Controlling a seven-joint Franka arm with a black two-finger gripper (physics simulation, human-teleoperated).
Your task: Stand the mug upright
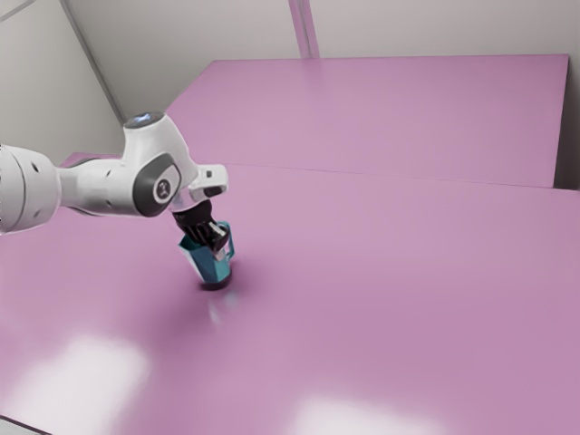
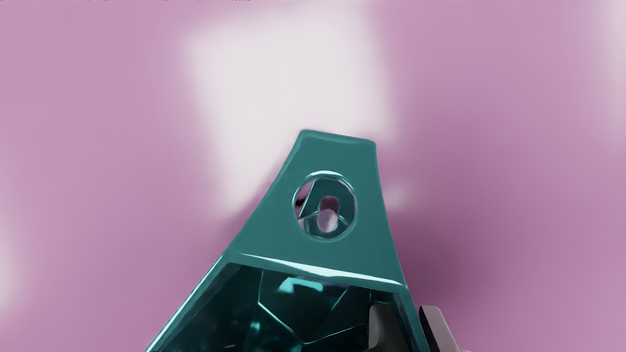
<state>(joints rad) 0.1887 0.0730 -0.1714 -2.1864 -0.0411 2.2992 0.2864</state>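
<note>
pinching the glossy teal faceted mug (image 1: 207, 264) by its wall with the black two-finger gripper (image 2: 406, 313), closing to wall thickness from inside and outside; holding it mouth up, slightly tilted, low at the glossy pink table (image 1: 390, 281), probably for seating its base.

Mug (image 2: 337, 161): smooth, glossy, teal, glazed-looking, bright highlights along rim. Tabletop (image 1: 390, 299): smooth, glossy pink, reflecting pale patches.

Mug (image 1: 208, 262) on the table (image 1: 390, 272), toward the exterior view's left; one finger (image 2: 383, 328) inside it, the other (image 2: 438, 328) outside its wall
</note>
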